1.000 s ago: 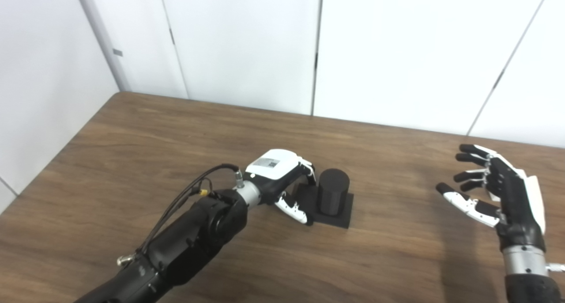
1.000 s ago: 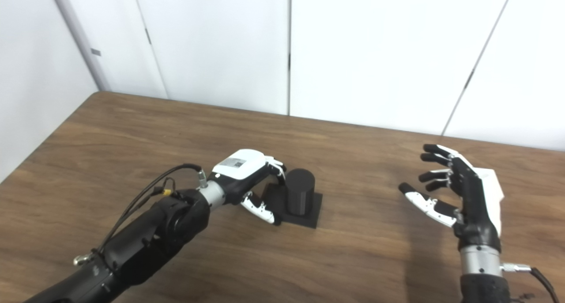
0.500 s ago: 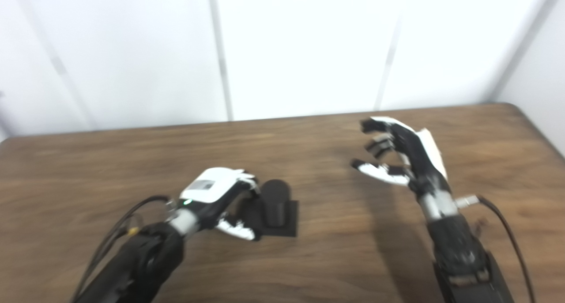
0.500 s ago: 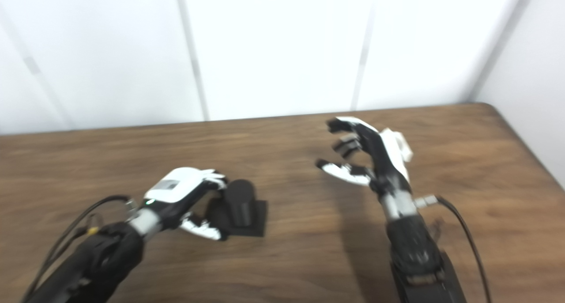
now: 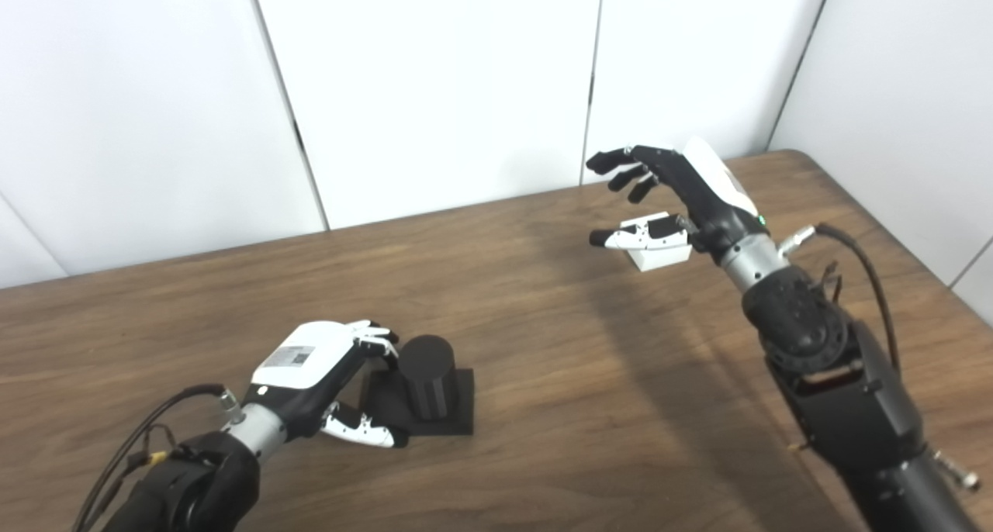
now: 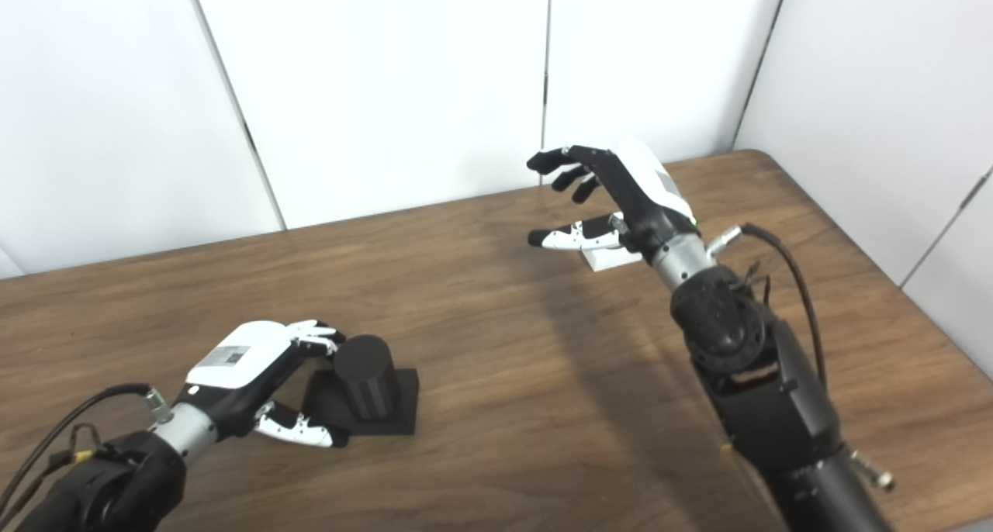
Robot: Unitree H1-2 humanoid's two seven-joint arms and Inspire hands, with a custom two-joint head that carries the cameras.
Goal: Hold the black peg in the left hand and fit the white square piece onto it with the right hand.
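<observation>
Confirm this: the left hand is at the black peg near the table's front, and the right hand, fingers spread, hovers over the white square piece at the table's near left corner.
One detail is wrong: the white square piece lies toward the table's far right corner, as both eye views show. The rest stands: the left hand is at the black peg, the right hand spread above the piece.

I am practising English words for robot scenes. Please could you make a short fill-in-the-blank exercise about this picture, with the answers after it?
1. The black peg stands upright on a flat black ____.
2. The white square piece lies on the table under the ____ hand.
3. The fingers of the right hand are spread ____ and hold nothing.
4. The left hand is beside the ____.

Answers: base; right; apart; peg
</observation>
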